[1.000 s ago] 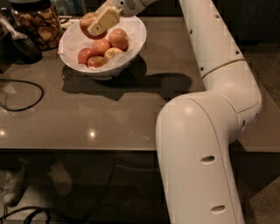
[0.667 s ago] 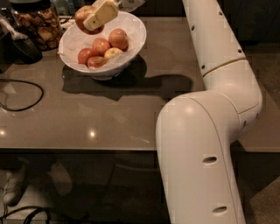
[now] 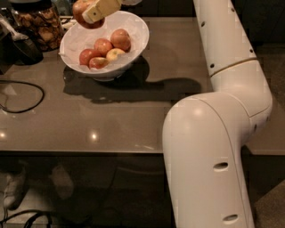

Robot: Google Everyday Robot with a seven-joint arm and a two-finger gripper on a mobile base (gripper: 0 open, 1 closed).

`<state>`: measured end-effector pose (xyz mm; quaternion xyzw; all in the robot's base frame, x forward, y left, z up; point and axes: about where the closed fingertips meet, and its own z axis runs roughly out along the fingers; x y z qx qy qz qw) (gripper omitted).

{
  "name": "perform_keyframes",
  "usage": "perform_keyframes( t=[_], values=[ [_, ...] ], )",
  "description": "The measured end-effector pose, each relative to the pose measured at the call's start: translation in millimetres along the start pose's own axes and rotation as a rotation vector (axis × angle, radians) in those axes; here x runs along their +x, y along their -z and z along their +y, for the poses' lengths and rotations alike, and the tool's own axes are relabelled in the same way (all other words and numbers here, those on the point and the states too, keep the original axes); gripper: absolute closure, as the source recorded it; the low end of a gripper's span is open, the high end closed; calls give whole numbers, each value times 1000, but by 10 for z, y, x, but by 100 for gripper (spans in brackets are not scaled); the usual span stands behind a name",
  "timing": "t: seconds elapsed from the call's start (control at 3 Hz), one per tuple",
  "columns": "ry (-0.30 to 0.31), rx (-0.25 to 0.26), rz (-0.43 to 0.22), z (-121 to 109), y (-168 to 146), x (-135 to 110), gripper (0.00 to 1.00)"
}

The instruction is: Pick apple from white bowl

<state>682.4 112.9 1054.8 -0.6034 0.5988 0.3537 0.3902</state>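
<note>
The white bowl [image 3: 133,49] stands on the brown table at the upper left. My gripper [image 3: 91,11] is at the top edge of the camera view, above the bowl's back left rim, shut on the apple [image 3: 81,10], a large red-orange one. The apple hangs clear of the bowl. Four smaller red apples [image 3: 120,39] and a small pale yellow apple [image 3: 114,54] lie in the bowl.
A glass jar of brown cookies [image 3: 38,24] stands left of the bowl. A dark object [image 3: 20,46] and a black cable [image 3: 22,95] lie at the table's left. My white arm [image 3: 222,111] fills the right side. The table's front edge [image 3: 80,151] runs across the middle.
The gripper has lifted the apple up and a little to the left, out of the bowl to above its rim.
</note>
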Motion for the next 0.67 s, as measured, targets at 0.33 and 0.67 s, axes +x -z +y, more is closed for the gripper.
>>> perform_keyframes(
  t=[0.33, 0.67],
  values=[
    [-9, -11, -26, 121, 123, -93, 100],
    [-15, -19, -40, 209, 196, -144, 100]
  ],
)
